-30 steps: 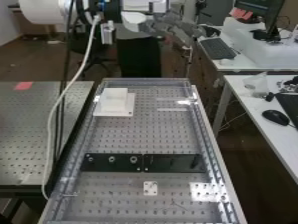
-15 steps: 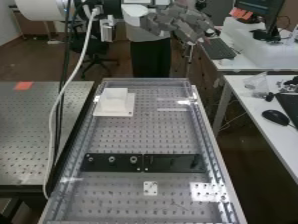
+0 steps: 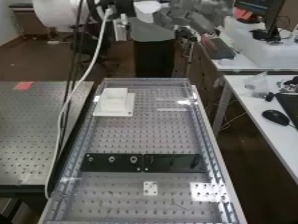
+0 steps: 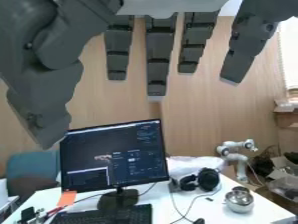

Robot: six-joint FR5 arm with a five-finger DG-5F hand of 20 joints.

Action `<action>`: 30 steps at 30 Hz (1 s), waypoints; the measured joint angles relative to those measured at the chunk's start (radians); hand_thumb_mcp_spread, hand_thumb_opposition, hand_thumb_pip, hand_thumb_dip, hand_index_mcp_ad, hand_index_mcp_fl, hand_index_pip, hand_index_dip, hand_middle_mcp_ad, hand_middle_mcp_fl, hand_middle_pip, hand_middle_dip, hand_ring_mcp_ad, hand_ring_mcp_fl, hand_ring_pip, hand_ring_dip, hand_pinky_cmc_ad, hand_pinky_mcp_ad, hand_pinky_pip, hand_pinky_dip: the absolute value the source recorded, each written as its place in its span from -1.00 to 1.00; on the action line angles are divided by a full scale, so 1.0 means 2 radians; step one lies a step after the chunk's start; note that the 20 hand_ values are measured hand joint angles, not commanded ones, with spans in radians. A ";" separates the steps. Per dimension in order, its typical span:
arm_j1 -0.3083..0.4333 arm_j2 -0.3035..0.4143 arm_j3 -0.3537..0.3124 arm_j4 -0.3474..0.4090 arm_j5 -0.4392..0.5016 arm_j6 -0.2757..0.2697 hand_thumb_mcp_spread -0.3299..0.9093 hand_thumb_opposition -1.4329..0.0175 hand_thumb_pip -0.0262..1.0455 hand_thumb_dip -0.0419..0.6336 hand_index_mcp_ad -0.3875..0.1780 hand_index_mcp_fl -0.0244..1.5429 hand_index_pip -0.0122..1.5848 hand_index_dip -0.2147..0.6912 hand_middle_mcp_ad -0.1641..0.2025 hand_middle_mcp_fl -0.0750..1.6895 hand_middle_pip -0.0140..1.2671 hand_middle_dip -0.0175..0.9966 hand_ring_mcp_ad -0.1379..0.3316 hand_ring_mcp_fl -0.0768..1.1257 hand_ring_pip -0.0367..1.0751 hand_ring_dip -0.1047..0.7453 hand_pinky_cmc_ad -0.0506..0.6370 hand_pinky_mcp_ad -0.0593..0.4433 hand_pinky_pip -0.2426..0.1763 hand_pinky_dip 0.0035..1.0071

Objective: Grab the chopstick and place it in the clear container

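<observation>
The hand [image 3: 193, 16] hangs high past the far end of the bench [image 3: 149, 135] (roughly level, it seems), straight fingers [image 4: 158, 60] spread wide.

Table [image 3: 40, 135] left of bench [image 3: 146, 132], desk [image 3: 256, 107] right, mouse [image 3: 275, 117] on desk. On bench: block [image 3: 114, 102] far left, bar [image 3: 169, 162] mid, plate [image 3: 150, 188] nearer.

there is room to pass above the perforated bench [image 3: 146, 132] between the white block [image 3: 114, 97], which stands near its far end, and the dark strip [image 3: 176, 162]; toward the high view's left, a pale cable [image 3: 100, 45] hangs as an obstacle
</observation>
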 joint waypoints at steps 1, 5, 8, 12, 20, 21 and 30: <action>0.000 -0.002 0.002 -0.003 0.001 0.000 -0.11 -0.05 0.15 -0.40 -0.27 -0.56 -0.88 -0.36 0.10 -0.47 -0.81 -0.17 -0.04 -0.72 -0.74 -0.13 0.31 0.55 -0.43 0.07; -0.002 -0.007 0.010 -0.009 -0.003 0.005 -0.10 -0.05 0.25 -0.41 -0.27 -0.56 -0.88 -0.36 0.10 -0.42 -0.81 -0.17 -0.04 -0.71 -0.74 -0.12 0.30 0.55 -0.40 0.07; -0.003 -0.011 0.014 -0.012 -0.003 0.007 -0.13 -0.05 0.21 -0.40 -0.27 -0.56 -0.88 -0.36 0.10 -0.42 -0.81 -0.19 -0.04 -0.68 -0.73 -0.12 0.30 0.54 -0.34 0.05; -0.005 -0.015 0.020 -0.014 -0.008 0.007 -0.13 -0.05 0.21 -0.41 -0.27 -0.56 -0.88 -0.36 0.10 -0.42 -0.81 -0.19 -0.04 -0.69 -0.73 -0.12 0.30 0.54 -0.34 0.05; -0.007 -0.019 0.023 -0.012 -0.009 0.006 -0.13 -0.05 0.23 -0.40 -0.26 -0.53 -0.88 -0.37 0.10 -0.42 -0.81 -0.19 -0.04 -0.69 -0.73 -0.12 0.30 0.54 -0.34 0.05; -0.007 -0.019 0.024 -0.012 -0.008 0.005 -0.13 -0.05 0.23 -0.40 -0.26 -0.53 -0.88 -0.37 0.10 -0.42 -0.81 -0.19 -0.05 -0.68 -0.73 -0.12 0.30 0.54 -0.36 0.04; -0.004 -0.020 0.027 -0.012 -0.008 0.000 -0.13 -0.05 0.23 -0.40 -0.26 -0.53 -0.88 -0.41 0.10 -0.42 -0.81 -0.21 -0.04 -0.66 -0.74 -0.12 0.30 0.54 -0.28 0.05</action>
